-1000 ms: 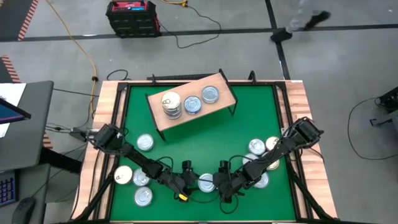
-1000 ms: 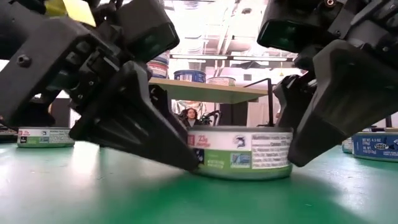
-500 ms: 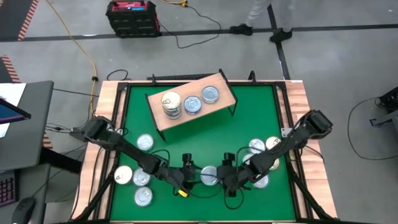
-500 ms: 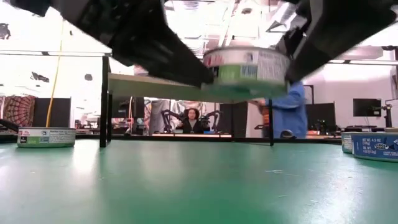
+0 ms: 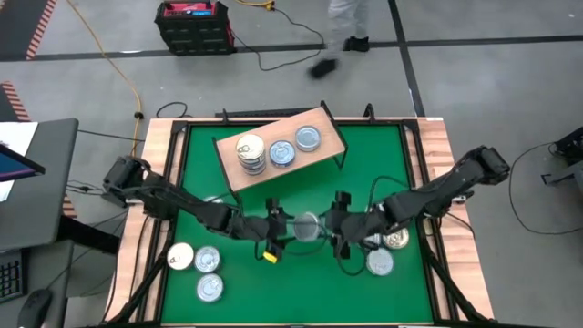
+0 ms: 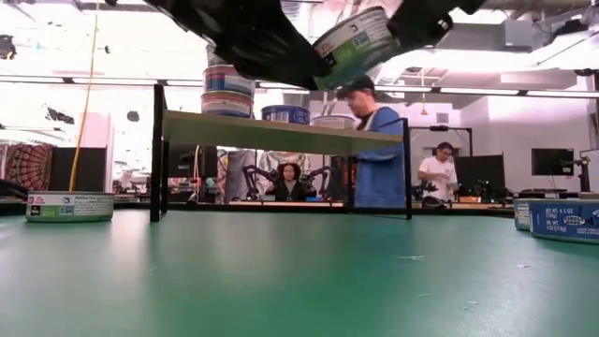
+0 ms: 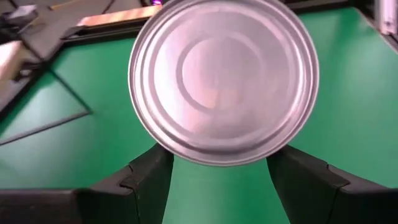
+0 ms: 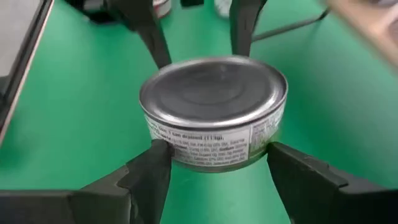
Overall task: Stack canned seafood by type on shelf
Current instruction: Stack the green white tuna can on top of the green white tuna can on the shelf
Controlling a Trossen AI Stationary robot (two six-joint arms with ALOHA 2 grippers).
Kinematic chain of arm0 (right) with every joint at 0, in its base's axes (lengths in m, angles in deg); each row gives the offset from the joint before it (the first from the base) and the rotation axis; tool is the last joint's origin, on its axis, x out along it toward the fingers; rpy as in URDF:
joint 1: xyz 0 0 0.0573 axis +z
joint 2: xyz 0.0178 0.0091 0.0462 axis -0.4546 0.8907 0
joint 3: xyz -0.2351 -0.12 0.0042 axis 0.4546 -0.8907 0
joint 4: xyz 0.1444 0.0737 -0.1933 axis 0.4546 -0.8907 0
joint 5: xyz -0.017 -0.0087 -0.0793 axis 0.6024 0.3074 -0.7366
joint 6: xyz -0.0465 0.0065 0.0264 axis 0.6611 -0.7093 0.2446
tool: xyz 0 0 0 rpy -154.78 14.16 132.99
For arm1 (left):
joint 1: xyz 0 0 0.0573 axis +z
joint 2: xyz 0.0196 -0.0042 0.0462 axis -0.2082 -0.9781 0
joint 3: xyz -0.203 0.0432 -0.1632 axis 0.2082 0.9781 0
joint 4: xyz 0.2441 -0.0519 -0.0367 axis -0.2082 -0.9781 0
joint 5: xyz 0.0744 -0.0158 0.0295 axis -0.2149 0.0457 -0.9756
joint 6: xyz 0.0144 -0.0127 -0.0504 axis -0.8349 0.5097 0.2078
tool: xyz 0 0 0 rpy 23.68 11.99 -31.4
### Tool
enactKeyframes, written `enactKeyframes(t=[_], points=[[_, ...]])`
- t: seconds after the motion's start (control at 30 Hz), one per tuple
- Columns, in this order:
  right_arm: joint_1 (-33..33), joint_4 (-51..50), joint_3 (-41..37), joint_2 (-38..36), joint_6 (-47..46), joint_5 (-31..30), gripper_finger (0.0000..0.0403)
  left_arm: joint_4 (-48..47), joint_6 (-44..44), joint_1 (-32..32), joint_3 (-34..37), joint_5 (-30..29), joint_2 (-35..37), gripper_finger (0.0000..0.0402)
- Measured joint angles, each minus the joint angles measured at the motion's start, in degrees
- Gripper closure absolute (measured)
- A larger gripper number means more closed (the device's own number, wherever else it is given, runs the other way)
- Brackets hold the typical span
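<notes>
One silver-lidded tin with a blue-green label hangs in the air over the table's middle, tilted in the low view. My left gripper comes at it from the table's left and my right gripper from the right; both are shut on it. The light-wood shelf stands on thin black legs at the far side. It bears a stack of tins and two single tins. My left gripper pinches the tin between its two fingers at the tin's rim, one finger on each side. It comes roughly level from the table's left, and a flat silver end faces its camera. The tin is lifted clear and tilted. My right gripper pinches the same tin by its labelled side wall, one finger on each side, coming from the table's right. The tin's round top shows above the fingers. The tin is clear of the table.
Loose tins lie at the near left and near right. The low view shows tins at both sides and people beyond the table. A wooden rim frames the green top.
Both grippers, shut on the tin, have raised it from the table's near middle and carried it up and toward the far edge and the shelf. The tin stood flat on the table a second ago; it is now high in the air and tilted.
</notes>
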Motion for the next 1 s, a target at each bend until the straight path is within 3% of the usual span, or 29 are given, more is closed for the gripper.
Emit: enactKeyframes(t=[0.33, 0.67, 1.0], points=[[-9.7, -2.6, 0.1, -4.8, 7.5, 2.0, 0.0117, -0.1, 0.2, 7.0, -1.4, -1.7, 0.9, 0.0157], [-17.2, -4.5, 0.0, -8.5, 14.2, 2.2, 0.0117, -3.7, -2.1, 12.4, -7.8, -4.8, 0.9, 0.0157], [-26.0, -5.5, -0.4, -9.5, 21.0, 3.4, 0.0117, 2.8, -3.0, 17.2, -12.9, -6.9, -1.1, 0.0157]])
